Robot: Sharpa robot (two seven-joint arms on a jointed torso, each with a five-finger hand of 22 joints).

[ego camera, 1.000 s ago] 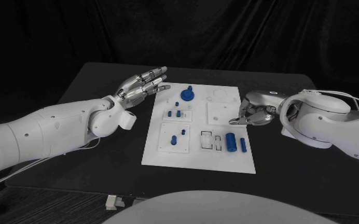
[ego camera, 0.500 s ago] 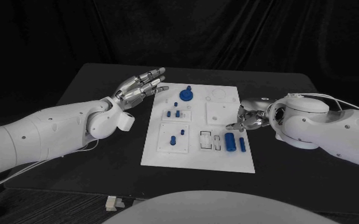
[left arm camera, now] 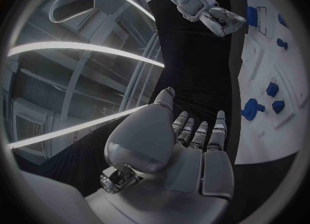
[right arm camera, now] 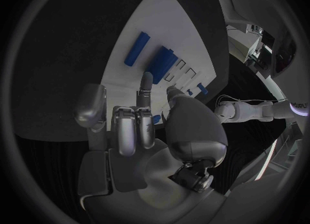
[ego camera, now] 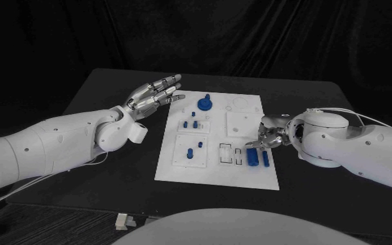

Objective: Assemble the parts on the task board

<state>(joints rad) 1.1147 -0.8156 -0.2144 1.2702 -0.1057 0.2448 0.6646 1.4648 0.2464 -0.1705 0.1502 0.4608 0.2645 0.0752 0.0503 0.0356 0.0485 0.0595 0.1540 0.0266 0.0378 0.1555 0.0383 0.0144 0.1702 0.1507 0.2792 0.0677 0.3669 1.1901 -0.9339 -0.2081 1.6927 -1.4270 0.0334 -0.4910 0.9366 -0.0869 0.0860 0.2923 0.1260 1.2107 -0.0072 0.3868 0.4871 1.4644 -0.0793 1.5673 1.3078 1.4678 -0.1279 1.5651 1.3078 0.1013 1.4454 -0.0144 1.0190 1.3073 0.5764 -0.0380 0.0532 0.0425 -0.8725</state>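
The white task board [ego camera: 245, 174] lies in the middle of the black table. A round blue part with a knob [ego camera: 204, 104] stands near its far edge, and small blue pegs [ego camera: 190, 124] stand in the left plates. A thick blue cylinder [ego camera: 252, 156] and a thin blue bar [ego camera: 265, 157] lie near the right edge. My right hand [ego camera: 269, 137] hovers just beyond them at that edge, most fingers curled in, nothing in it. In the right wrist view one finger [right arm camera: 147, 81] reaches toward the cylinder [right arm camera: 161, 58] and bar [right arm camera: 137, 48]. My left hand [ego camera: 155, 94] is raised off the board's far left corner, fingers spread, holding nothing.
Empty rectangular slots [ego camera: 229, 154] sit beside the thick cylinder. A square plate [ego camera: 240, 125] and a round recess [ego camera: 239, 103] lie on the board's right half. Bare black table [ego camera: 318, 103] surrounds the board. The left wrist view shows the board [left arm camera: 258, 79] and my right hand [left arm camera: 222, 19].
My right hand has moved nearer along the board's right edge, from beside the square plate to just above the blue cylinder and bar. The left hand has stayed still.
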